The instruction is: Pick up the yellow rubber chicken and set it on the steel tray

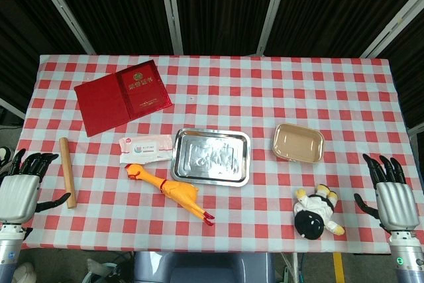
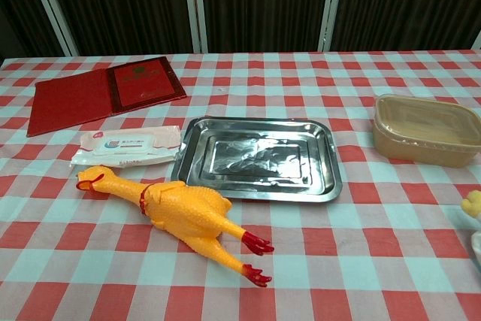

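The yellow rubber chicken (image 1: 169, 189) (image 2: 178, 214) lies on its side on the checked cloth, head to the left and red feet to the right, just in front of the steel tray's left corner. The steel tray (image 1: 211, 157) (image 2: 258, 157) sits at the table's middle with nothing in it. My left hand (image 1: 18, 189) hovers at the table's left front edge, fingers apart and holding nothing. My right hand (image 1: 393, 198) is at the right front edge, fingers spread and holding nothing. Both hands are far from the chicken and show only in the head view.
A wet-wipes pack (image 1: 146, 148) (image 2: 128, 146) lies left of the tray. A red folder (image 1: 122, 102) (image 2: 101, 92) lies at the back left. A wooden rolling pin (image 1: 66, 171) lies near my left hand. A beige container (image 1: 298, 142) (image 2: 428, 129) and a plush doll (image 1: 316, 211) are at the right.
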